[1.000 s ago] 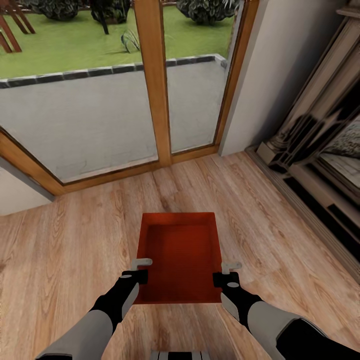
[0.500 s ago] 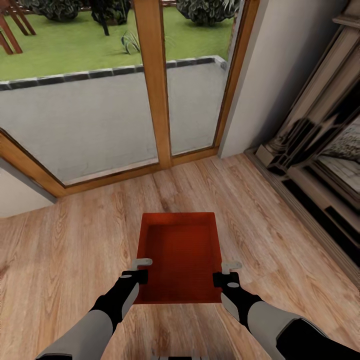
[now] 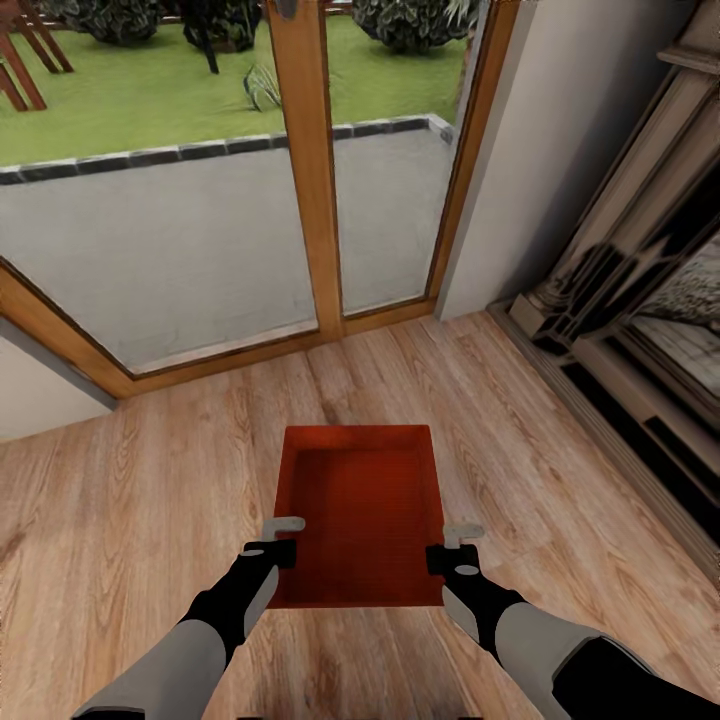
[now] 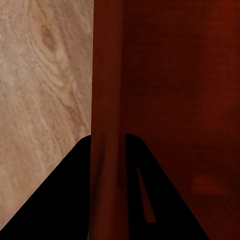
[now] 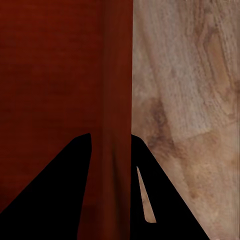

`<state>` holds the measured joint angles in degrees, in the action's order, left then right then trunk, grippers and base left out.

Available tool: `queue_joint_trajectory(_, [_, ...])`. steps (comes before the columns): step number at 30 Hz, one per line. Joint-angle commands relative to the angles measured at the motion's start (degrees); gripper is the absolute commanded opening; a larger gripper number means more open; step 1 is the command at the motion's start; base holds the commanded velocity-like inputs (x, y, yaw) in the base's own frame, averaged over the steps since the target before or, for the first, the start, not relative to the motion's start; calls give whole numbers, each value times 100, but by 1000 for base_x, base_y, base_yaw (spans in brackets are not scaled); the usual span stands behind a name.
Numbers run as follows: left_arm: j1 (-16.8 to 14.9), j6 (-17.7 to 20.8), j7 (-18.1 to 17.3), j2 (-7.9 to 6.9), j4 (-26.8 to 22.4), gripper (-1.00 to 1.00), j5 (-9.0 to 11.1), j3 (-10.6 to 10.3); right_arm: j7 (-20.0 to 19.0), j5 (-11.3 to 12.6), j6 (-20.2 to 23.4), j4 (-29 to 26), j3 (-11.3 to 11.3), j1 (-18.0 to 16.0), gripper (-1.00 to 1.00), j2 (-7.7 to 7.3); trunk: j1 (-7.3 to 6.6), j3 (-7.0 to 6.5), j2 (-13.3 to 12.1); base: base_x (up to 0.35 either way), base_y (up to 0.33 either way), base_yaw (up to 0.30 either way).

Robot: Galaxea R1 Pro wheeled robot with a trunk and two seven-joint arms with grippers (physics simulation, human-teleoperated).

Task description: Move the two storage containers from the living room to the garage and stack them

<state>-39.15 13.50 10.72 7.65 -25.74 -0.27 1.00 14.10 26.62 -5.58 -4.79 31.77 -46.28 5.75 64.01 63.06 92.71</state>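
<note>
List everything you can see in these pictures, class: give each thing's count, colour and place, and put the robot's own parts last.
Bin: one, red-orange, held between both grippers above the floor.
Floor: one, light wood planks, under the bin.
Glass doors: wood-framed, ahead, patio and lawn beyond.
Wall: white, right of the doors.
Fireplace surround: one, dark, far right.
Left gripper: one, black and grey, clamped on the bin's left wall.
Right gripper: one, black and grey, clamped on the bin's right wall.
</note>
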Motion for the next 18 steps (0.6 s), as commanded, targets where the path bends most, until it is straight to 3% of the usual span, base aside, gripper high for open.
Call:
queue_joint_trajectory(1, [4,35,37,0,7,-100,45,-13,-135,-17,-232,-189,84,-4,-100,3,-23,-15,-40,0,0,0])
queue_joint_trajectory(18, [4,38,35,-1,7,-100,45,-13,-133,-8,-215,-185,84,-4,-100,-2,-396,-320,-722,0,0,0])
